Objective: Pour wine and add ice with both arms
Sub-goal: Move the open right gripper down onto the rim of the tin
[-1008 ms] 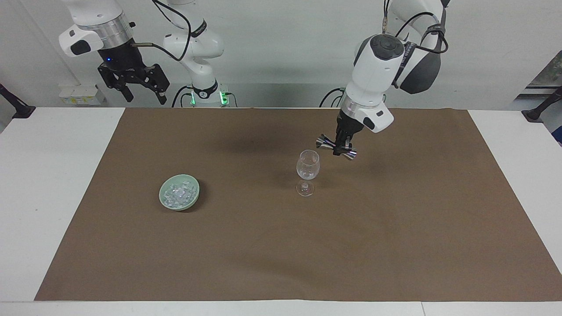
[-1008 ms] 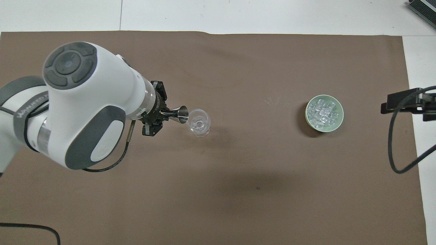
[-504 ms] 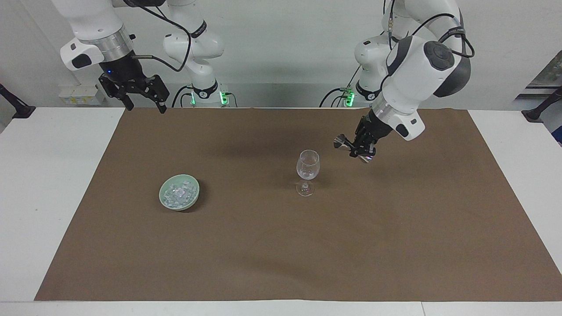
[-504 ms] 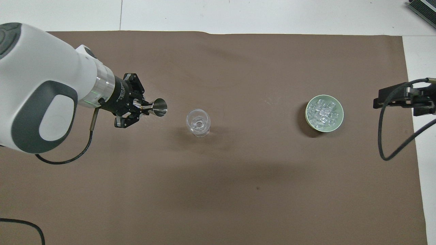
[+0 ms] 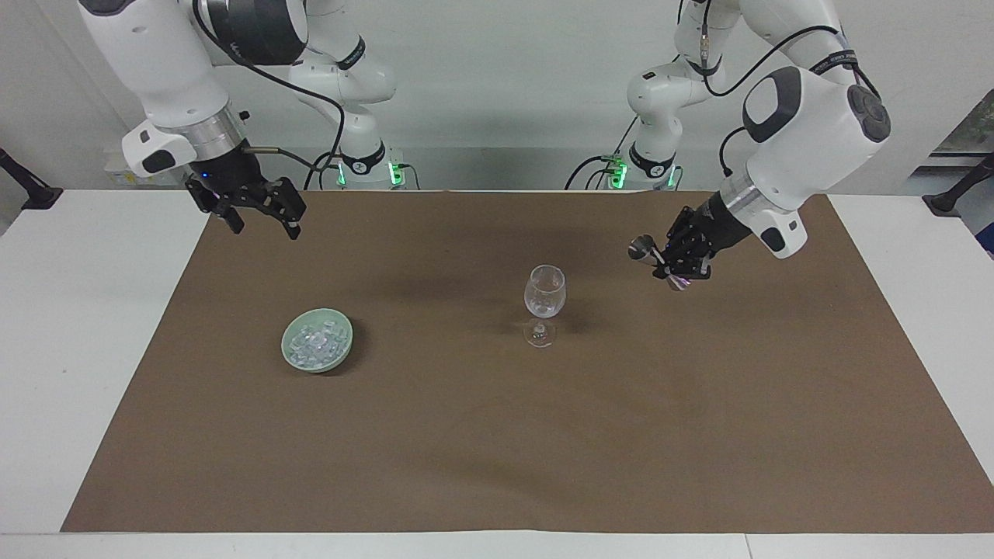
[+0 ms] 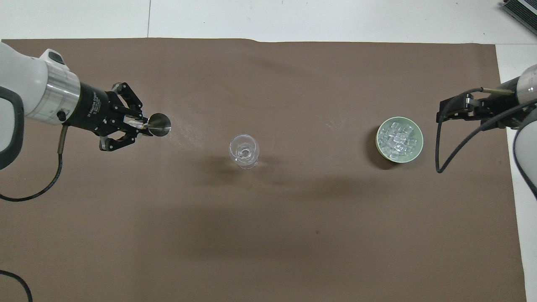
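The left gripper (image 5: pixel 674 262) is pinched shut on the narrow waist of a small steel jigger (image 5: pixel 658 262), which lies between its fingertips with one cone sticking out past them. The jigger's long axis runs close to level rather than upright: in the overhead view its open mouth (image 6: pixel 160 125) points away from the wrist toward the wine glass (image 5: pixel 544 303), which stands upright on the brown mat (image 5: pixel 497 435), well apart from the jaws toward the right arm's end. Held tilted like this, any drops left in the cup could spill onto the mat instead of into the glass; whether liquid remains inside cannot be told. The waist is a thin, smooth hold, so the jigger could also twist in the grip if the arm swings fast. The right gripper (image 5: pixel 255 208) hangs with its jaws spread wide and empty, up in the air near the mat's edge at the right arm's end. The ice (image 5: pixel 315 344) sits piled in a green bowl (image 5: pixel 342 335) on the mat, below and forward of those open jaws, not yet touched. The cubes look small, slick and heaped together, so a two-finger pinch may squeeze one out sideways, pick up none, or nudge the light bowl. A cube dropped from too high may chip or tip the thin-stemmed glass.
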`<state>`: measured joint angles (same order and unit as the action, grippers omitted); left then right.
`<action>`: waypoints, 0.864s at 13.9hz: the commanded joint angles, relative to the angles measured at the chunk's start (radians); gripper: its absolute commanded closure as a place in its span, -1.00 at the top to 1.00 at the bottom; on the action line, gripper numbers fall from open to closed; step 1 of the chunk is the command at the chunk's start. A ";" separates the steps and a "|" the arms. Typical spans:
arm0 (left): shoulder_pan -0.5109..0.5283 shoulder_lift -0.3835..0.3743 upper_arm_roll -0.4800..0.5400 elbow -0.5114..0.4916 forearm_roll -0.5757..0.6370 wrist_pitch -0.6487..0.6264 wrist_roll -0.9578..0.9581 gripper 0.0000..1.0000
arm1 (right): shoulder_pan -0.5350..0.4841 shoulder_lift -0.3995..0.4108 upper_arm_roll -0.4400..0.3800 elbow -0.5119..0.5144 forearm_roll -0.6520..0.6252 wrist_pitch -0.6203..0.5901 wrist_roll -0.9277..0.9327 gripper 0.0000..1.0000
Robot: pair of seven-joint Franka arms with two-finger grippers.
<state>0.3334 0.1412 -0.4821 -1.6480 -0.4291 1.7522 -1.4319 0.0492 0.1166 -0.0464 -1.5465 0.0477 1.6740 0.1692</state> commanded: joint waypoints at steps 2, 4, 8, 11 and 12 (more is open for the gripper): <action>-0.017 -0.037 0.108 -0.029 -0.085 -0.054 0.115 -1.00 | -0.012 0.057 0.027 -0.046 -0.054 0.094 -0.028 1.00; -0.020 -0.037 0.175 -0.033 -0.138 -0.100 0.200 -1.00 | -0.005 0.067 0.027 -0.104 -0.066 0.174 -0.030 1.00; -0.024 -0.035 0.264 -0.075 -0.197 -0.137 0.326 -1.00 | -0.008 0.093 0.028 -0.178 -0.112 0.260 -0.048 1.00; -0.016 -0.008 0.321 -0.098 -0.269 -0.145 0.367 -1.00 | -0.005 0.095 0.031 -0.271 -0.111 0.377 -0.050 1.00; -0.014 0.001 0.339 -0.105 -0.290 -0.145 0.369 -1.00 | -0.006 0.097 0.031 -0.297 -0.111 0.406 -0.051 1.00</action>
<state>0.3229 0.1377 -0.1818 -1.7267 -0.6681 1.6220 -1.0905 0.0502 0.2283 -0.0224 -1.7733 -0.0528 2.0161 0.1480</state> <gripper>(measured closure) 0.780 0.000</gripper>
